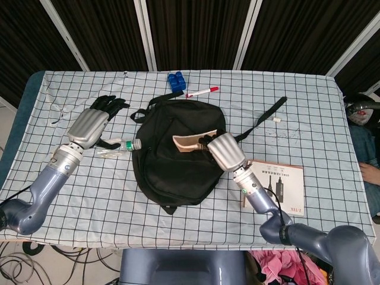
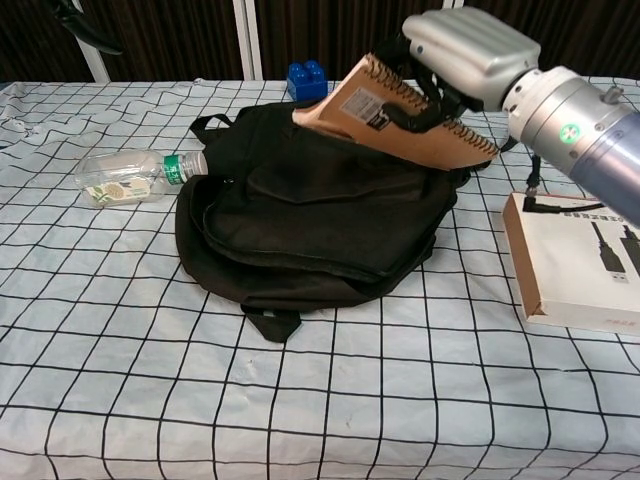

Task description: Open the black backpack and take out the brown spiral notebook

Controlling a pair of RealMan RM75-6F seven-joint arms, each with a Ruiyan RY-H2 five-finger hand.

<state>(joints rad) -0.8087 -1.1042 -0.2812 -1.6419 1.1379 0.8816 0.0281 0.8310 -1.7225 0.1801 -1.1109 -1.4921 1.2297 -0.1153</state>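
Observation:
The black backpack [image 1: 178, 157] lies flat at the middle of the table, its mouth collapsed [image 2: 300, 205]. My right hand [image 1: 224, 151] grips the brown spiral notebook [image 1: 190, 142] just above the backpack's top face. In the chest view the notebook [image 2: 395, 110] is tilted, spiral edge to the right, with my right hand [image 2: 465, 55] clasping its upper part. My left hand [image 1: 95, 122] hovers left of the backpack, fingers apart and holding nothing; only its dark fingertips [image 2: 80, 25] show in the chest view.
A clear plastic bottle [image 1: 116, 147] [image 2: 130, 175] lies against the backpack's left side, under my left hand. A blue brick [image 1: 175, 80] and a red marker [image 1: 202, 91] sit behind the bag. A white product box [image 1: 279, 187] [image 2: 580, 260] lies to the right, near a loose strap [image 1: 267, 116].

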